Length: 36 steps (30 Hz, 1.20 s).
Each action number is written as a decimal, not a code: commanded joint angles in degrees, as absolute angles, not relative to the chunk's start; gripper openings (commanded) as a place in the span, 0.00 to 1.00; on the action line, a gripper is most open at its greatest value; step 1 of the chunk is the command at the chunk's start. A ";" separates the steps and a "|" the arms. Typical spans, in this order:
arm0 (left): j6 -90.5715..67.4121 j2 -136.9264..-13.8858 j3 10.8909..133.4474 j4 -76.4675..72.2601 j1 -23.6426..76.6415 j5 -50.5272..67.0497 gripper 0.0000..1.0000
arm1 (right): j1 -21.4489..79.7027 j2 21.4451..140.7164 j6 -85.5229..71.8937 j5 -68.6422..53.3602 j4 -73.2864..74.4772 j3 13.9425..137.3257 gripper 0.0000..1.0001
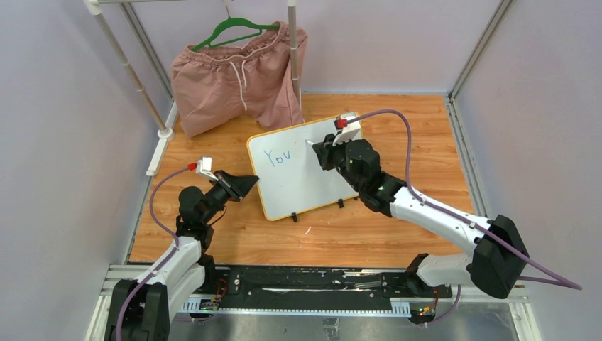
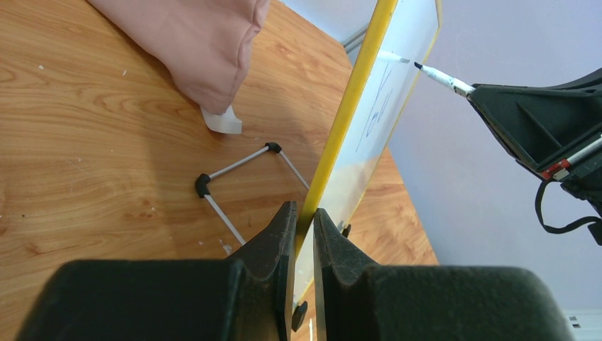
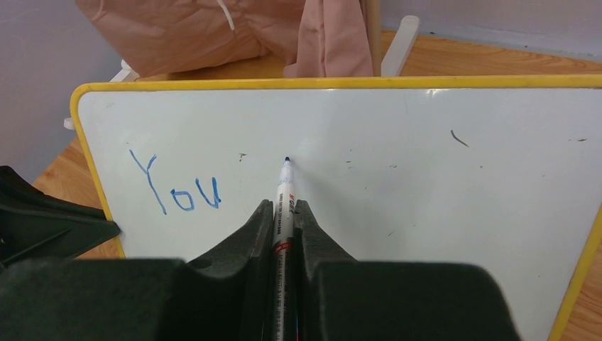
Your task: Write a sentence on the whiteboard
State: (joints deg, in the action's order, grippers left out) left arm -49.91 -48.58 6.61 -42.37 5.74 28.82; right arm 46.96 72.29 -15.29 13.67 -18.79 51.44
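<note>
The whiteboard stands tilted on the wooden table, yellow-framed, with small black feet. Of the sentence, only "You" shows, in blue at the upper left of the whiteboard; the same blue "You" shows here. My left gripper is shut on the board's left edge, its jaws pinching the yellow frame at the left gripper. My right gripper is shut on a white marker, whose dark tip sits right of "You", at or just off the surface. The marker points at the board face.
Pink shorts hang on a green hanger from a white rack at the back left. The board's wire stand rests on the wood behind it. Lilac walls close in both sides.
</note>
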 commanded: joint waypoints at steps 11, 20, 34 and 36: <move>-50.11 -47.71 6.11 -45.26 5.94 29.22 0.00 | 45.97 74.90 -16.74 13.34 -20.09 54.15 0.00; -50.14 -47.84 6.10 -45.26 5.90 29.10 0.00 | 46.07 75.23 -17.03 10.20 -19.97 54.33 0.00; -50.19 -47.81 6.33 -45.26 5.94 29.18 0.00 | 46.12 74.79 -16.25 5.49 -17.42 52.10 0.00; -50.20 -47.88 6.33 -45.26 5.89 29.18 0.00 | 46.14 74.20 -15.95 5.24 -17.32 51.40 0.00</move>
